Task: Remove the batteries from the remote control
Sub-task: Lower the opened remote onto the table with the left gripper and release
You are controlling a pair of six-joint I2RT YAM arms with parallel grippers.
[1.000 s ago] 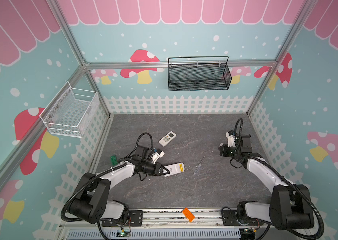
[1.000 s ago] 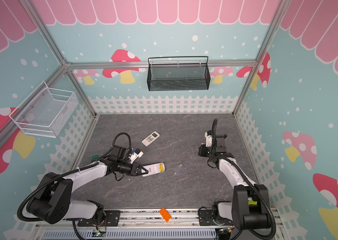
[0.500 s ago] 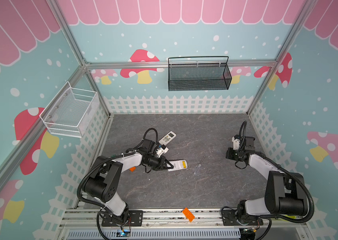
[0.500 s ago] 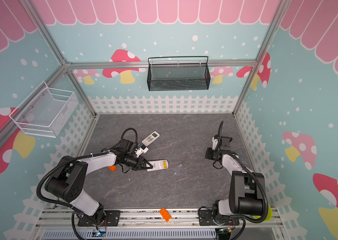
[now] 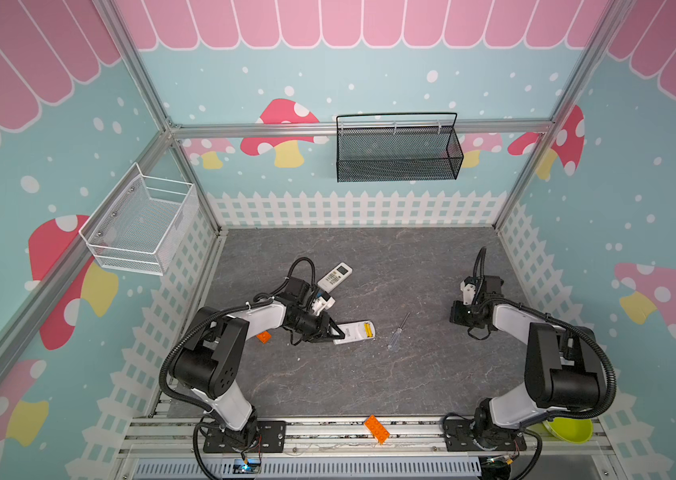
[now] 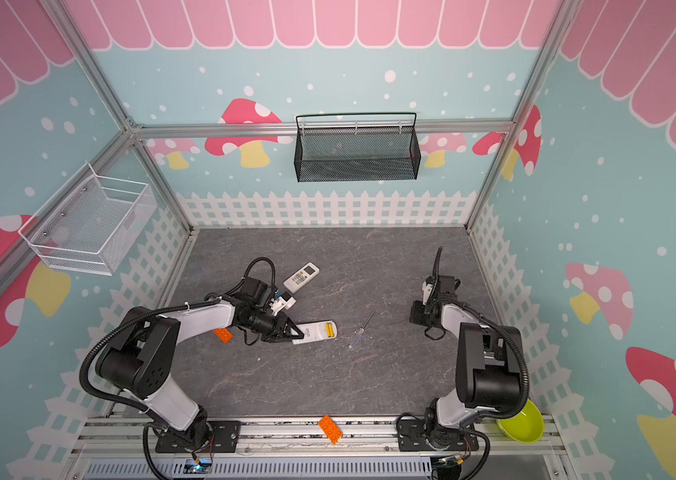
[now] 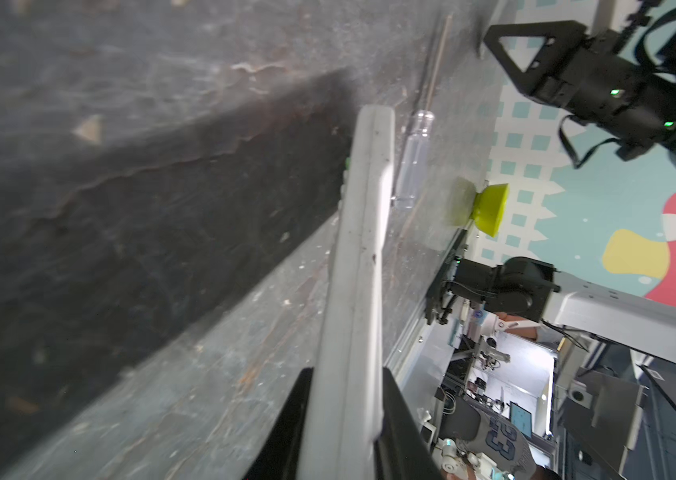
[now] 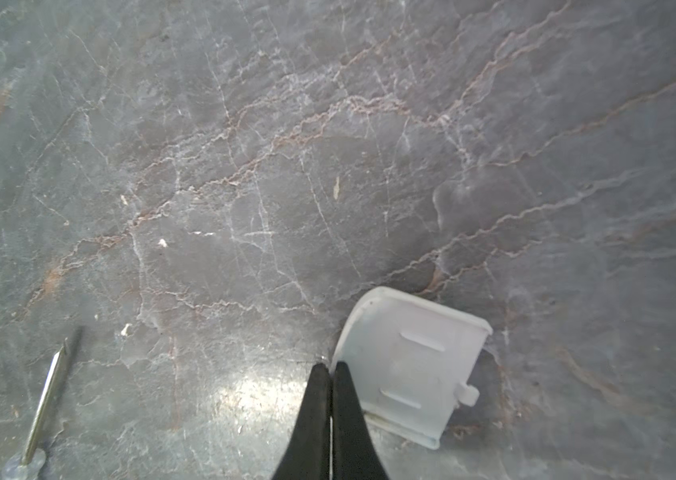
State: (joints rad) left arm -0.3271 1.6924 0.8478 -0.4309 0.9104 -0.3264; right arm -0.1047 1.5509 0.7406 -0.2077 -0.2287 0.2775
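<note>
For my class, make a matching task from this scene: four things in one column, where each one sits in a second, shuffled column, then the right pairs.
Things
1. white remote control showing yellow batteries
2. slim clear-handled screwdriver
3. small white rectangular cover
4. lime green bowl

Places
A. beside the tips of the shut right gripper
B. past the front edge of the grey table, on the right
C. in the left gripper
D. lying free, mid-table

Pairs: 1-C, 2-D, 3-A, 4-B

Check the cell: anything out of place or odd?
Yes: one orange brick lies on the front rail off the mat, a second orange brick sits under the left arm, and a green bowl sits at the rail's right end.
</note>
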